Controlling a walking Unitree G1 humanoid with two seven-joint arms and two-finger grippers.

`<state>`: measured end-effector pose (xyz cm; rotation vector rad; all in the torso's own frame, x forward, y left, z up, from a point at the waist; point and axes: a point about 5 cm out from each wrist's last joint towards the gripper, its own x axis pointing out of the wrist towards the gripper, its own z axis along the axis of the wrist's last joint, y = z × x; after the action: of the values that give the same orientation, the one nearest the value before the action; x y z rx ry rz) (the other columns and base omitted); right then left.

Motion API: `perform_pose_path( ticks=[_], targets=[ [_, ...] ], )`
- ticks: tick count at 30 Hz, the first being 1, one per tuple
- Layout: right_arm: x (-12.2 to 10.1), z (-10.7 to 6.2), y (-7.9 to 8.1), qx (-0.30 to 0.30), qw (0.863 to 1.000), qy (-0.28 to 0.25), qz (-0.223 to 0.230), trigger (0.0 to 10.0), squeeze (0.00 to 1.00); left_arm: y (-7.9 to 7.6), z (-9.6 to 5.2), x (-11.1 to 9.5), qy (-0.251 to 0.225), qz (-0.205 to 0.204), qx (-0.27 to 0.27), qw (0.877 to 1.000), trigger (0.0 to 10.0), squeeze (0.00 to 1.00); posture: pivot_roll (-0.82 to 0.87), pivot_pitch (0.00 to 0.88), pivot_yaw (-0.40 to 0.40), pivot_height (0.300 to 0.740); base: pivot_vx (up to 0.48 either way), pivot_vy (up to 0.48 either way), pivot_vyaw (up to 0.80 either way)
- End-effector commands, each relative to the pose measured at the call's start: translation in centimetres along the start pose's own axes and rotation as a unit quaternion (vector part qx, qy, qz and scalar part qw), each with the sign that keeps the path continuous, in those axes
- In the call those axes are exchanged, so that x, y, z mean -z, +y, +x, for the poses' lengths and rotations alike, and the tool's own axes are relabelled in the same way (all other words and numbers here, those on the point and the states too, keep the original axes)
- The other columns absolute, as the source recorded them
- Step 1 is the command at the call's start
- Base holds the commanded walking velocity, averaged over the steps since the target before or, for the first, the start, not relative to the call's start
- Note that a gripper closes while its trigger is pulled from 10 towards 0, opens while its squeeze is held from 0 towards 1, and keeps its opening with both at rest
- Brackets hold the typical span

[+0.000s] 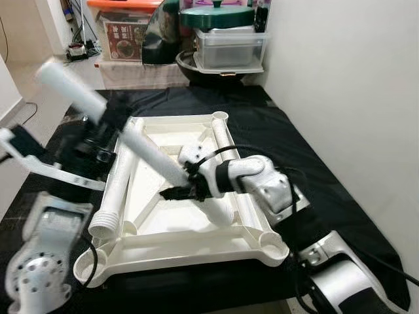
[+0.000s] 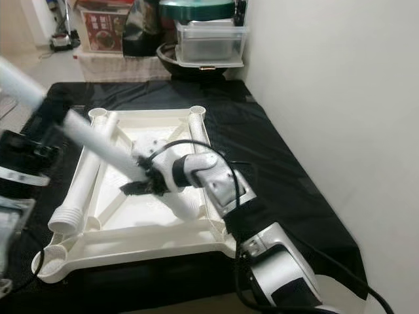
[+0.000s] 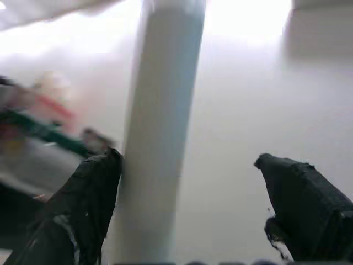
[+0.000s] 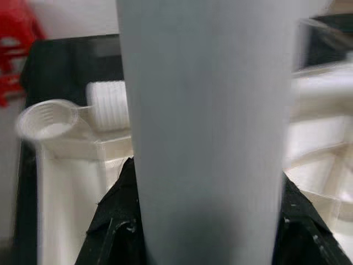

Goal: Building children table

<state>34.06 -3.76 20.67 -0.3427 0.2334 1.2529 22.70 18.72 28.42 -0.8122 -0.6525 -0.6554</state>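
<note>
Tabletop (image 1: 196, 245), white plastic and turned underside up, lies on a black cloth (image 1: 294, 150) spread over a table, with round sockets at its corners. One socket (image 1: 220, 116) sits at the far corner of the tabletop, another (image 1: 273, 243) at the near corner on the robot's right. A loose leg (image 1: 116, 190) with a ribbed end rests along the tabletop's left rail. Another leg (image 1: 226, 147) lies along the right rail.

A third leg (image 1: 98, 108) slants up over the tabletop, from near its middle toward the far left. The right hand (image 1: 183, 190) is clamped on the lower end of this leg, above the tabletop's centre; the right wrist view shows a black finger (image 4: 118, 221) pressed to each side of the tube. The left hand (image 3: 190, 212) is higher up, left of the tabletop, blurred in the head views. Its fingers stand apart: one finger (image 3: 88, 199) touches the leg, the other is well clear of it.

Beyond the tabletop's far edge stand a clear bin (image 1: 229, 47) with a green lid (image 1: 216, 14) on it and a box (image 1: 124, 29).
</note>
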Motion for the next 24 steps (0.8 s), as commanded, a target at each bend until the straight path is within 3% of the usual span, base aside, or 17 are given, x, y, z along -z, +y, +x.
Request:
perform_pose_path(
  ticks=[1,3,4,5,6,9,11,15,16,17,20,21,23,24],
  targets=[
    [0.7,-0.1,-0.4,0.007,0.999,0.005,0.030,0.0,0.00,-1.5,0.4,-0.1,0.008,-0.010,0.049,0.999,10.0,1.00,0.02,0.000,-0.039,0.740,0.000,0.000,0.00],
    [0.4,-0.5,-1.0,0.025,0.999,-0.002,0.035,0.0,0.00,-2.1,0.5,-0.3,0.010,-0.014,0.069,0.998,10.0,1.00,0.03,0.000,-0.040,0.740,0.000,0.000,0.00],
    [0.1,-1.0,-1.9,0.046,0.998,-0.011,0.040,0.0,0.00,-2.4,0.6,-0.4,0.014,-0.009,0.077,0.997,10.0,0.00,0.03,0.000,-0.042,0.740,0.000,0.000,0.00],
    [0.1,-1.0,-1.9,0.046,0.998,-0.011,0.040,0.0,0.00,-2.4,0.6,-0.4,0.014,-0.009,0.077,0.997,10.0,0.00,0.03,0.000,-0.042,0.740,0.000,0.000,0.00],
    [-0.3,-1.7,-3.0,0.074,0.996,-0.021,0.047,0.0,0.00,-2.1,0.6,-0.4,0.020,0.009,0.062,0.998,10.0,0.00,0.03,0.000,-0.042,0.740,0.000,0.000,0.00],
    [-1.4,-3.8,-5.2,0.130,0.988,-0.050,0.061,0.0,0.00,0.1,0.3,-0.7,0.022,0.064,-0.025,0.997,10.0,0.00,0.03,0.000,-0.041,0.740,0.000,0.000,0.00],
    [-2.4,-5.2,-6.4,0.161,0.980,-0.088,0.077,0.0,0.00,1.6,0.1,-0.8,0.027,0.099,-0.087,0.991,10.0,0.00,0.03,0.000,-0.043,0.740,0.000,0.000,0.00],
    [-4.0,-6.7,-7.7,0.201,0.964,-0.147,0.097,0.0,0.00,2.5,0.0,-0.4,0.055,0.130,-0.129,0.982,10.0,0.00,0.04,0.000,-0.043,0.740,0.000,0.000,0.00],
    [-4.7,-7.5,-8.3,0.220,0.953,-0.175,0.113,0.0,0.00,3.0,-0.2,0.3,0.087,0.152,-0.149,0.973,10.0,0.00,0.04,0.000,-0.040,0.740,0.000,0.000,0.00],
    [-4.7,-7.5,-8.3,0.220,0.953,-0.175,0.113,0.0,0.00,3.0,-0.2,0.3,0.087,0.152,-0.149,0.973,10.0,0.00,0.04,0.000,-0.040,0.740,0.000,0.000,0.00],
    [-6.0,-9.2,-9.4,0.258,0.925,-0.240,0.143,0.0,0.00,3.9,-1.3,2.1,0.164,0.198,-0.193,0.947,10.0,0.00,0.04,0.000,-0.036,0.740,0.000,0.000,0.00],
    [-6.0,-9.2,-9.4,0.258,0.925,-0.240,0.143,0.0,0.00,3.9,-1.3,2.1,0.164,0.198,-0.193,0.947,10.0,0.00,0.04,0.000,-0.036,0.740,0.000,0.000,0.00],
    [-6.0,-9.8,-9.7,0.279,0.910,-0.267,0.154,0.0,0.00,4.7,-2.1,2.7,0.201,0.224,-0.221,0.928,10.0,0.00,0.04,0.000,-0.037,0.740,0.000,0.000,0.00],
    [-6.0,-9.8,-9.7,0.279,0.910,-0.267,0.154,0.0,0.00,4.7,-2.1,2.7,0.201,0.224,-0.221,0.928,10.0,0.00,0.04,0.000,-0.037,0.740,0.000,0.000,0.00]
  ],
)
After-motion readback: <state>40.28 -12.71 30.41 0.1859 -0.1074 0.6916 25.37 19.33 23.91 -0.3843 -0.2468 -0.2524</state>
